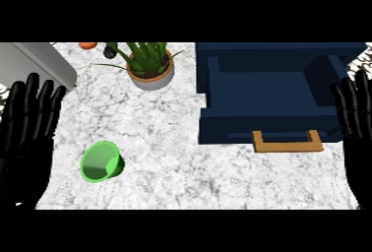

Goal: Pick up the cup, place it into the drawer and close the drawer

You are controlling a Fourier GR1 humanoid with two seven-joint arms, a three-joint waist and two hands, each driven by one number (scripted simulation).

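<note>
A green cup (pixel 101 162) lies tipped on the marble counter at the lower left, its mouth facing down-left. The dark blue drawer (pixel 270 98) stands pulled open at the right, with nothing inside and a tan handle (pixel 288 142) on its front. My left hand (pixel 27 123) rests open at the left edge, fingers up, just left of the cup and apart from it. At the right edge my right hand (pixel 356 113) is open too, fingers up, beside the drawer's right side.
A potted plant (pixel 149 66) stands at the back, left of the drawer. A grey appliance (pixel 36 61) fills the back left corner. A small orange object (pixel 88 45) and a dark object (pixel 110 49) sit at the far edge.
</note>
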